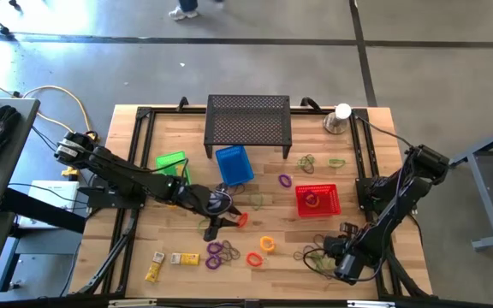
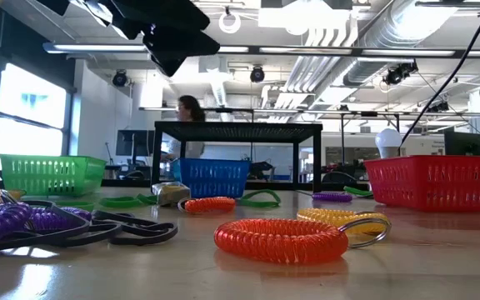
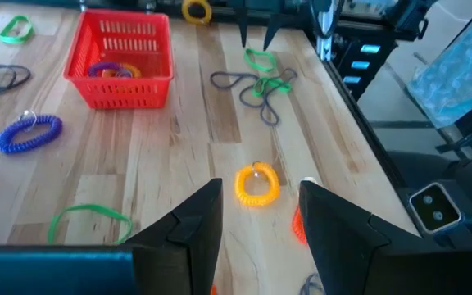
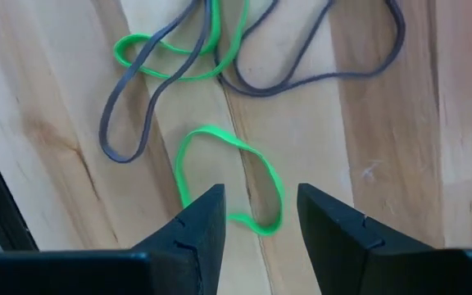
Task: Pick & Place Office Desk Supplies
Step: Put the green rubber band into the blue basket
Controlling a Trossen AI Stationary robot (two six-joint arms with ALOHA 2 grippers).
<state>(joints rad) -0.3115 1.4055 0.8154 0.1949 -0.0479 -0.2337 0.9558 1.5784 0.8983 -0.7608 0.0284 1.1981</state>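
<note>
The desk supplies lie scattered over the wooden table. My left gripper (image 1: pixel 228 216) hangs open above the table's middle. In its wrist view its fingers (image 3: pixel 256 225) frame a yellow-orange coil (image 3: pixel 256 185) lying beyond them, with a red coil (image 3: pixel 297 226) half hidden by one finger. My right gripper (image 1: pixel 330 257) points down near the front right, open. Its fingertips (image 4: pixel 260 217) stand either side of a green band (image 4: pixel 229 182) that lies flat on the wood, beside a tangle of green and dark bands (image 4: pixel 220 57). A purple coil lies in the red basket (image 1: pixel 317 199).
A black perforated stand (image 1: pixel 248 120) and a silver cup with a white ball (image 1: pixel 339 118) stand at the far edge. Green (image 1: pixel 171 162) and blue (image 1: pixel 234 164) baskets sit left of centre. Yellow packets (image 1: pixel 169 261), purple coils (image 1: pixel 221 252) and an orange coil (image 1: pixel 255 258) lie near the front edge.
</note>
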